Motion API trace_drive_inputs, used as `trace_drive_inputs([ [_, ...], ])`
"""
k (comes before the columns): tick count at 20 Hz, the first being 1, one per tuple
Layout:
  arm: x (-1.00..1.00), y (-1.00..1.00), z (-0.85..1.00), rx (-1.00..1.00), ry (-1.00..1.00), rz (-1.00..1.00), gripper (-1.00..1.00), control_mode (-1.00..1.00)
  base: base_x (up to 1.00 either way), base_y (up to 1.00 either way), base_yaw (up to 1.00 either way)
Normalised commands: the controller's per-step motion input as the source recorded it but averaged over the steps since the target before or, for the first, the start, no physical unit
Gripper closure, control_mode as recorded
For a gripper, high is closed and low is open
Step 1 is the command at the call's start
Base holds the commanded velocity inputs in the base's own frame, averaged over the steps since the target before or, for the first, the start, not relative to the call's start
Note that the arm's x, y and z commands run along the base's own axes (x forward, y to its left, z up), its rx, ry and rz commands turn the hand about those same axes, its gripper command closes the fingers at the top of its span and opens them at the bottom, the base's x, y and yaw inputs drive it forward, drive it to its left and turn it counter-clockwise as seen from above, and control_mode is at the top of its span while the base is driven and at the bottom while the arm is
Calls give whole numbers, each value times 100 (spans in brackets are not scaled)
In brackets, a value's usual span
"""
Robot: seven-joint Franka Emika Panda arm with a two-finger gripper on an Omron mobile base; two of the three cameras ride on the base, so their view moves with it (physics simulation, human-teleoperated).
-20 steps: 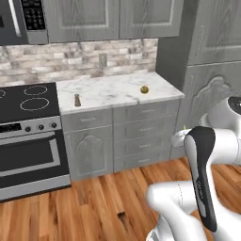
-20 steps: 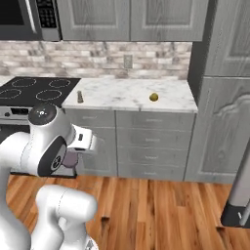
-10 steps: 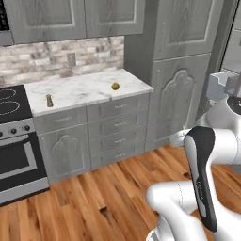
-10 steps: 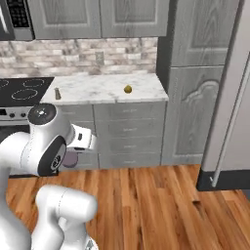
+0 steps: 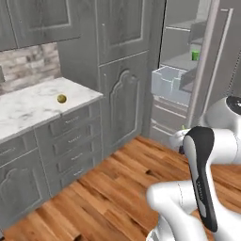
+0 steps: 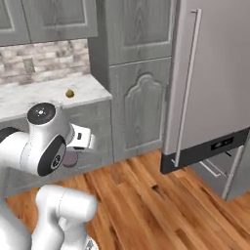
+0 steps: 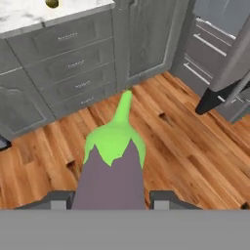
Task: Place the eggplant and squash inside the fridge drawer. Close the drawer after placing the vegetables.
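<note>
My gripper (image 7: 113, 200) is shut on the eggplant (image 7: 113, 168), a dark purple body with a green cap and stem pointing away from the hand, held above the wood floor. A bit of its purple also shows beside the arm (image 6: 71, 158). The squash (image 5: 61, 98), small, round and yellowish, lies on the marble counter (image 5: 28, 110) to the left, and I see the squash (image 6: 70, 93) from the other side too. The fridge drawer (image 5: 170, 84), a pale bluish box, stands pulled out inside the open fridge, ahead and to the right of the arm.
The open steel fridge door (image 6: 215, 73) with a long handle stands to the right. Grey cabinets with bar-handle drawers (image 7: 68, 58) sit under the counter, and a tall grey pantry cabinet (image 5: 122, 80) stands between counter and fridge. A green item (image 5: 195, 55) stands on a fridge shelf.
The whole picture has swept leftward as the base turned right: the stove left view and the open fridge came in. The gripper stays shut on the eggplant.
</note>
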Motion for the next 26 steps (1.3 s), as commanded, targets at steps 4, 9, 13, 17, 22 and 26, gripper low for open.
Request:
trace_drive_inputs([
  [4,0,0,0,0,0,0,100,100,66,54,-61],
  [9,0,0,0,0,0,0,100,100,84,55,-58],
  [13,0,0,0,0,0,0,100,100,60,51,-54],
  [17,0,0,0,0,0,0,100,100,48,37,-45],
  [22,0,0,0,0,0,0,100,100,57,36,-45],
  [26,0,0,0,0,0,0,100,100,44,67,-35],
])
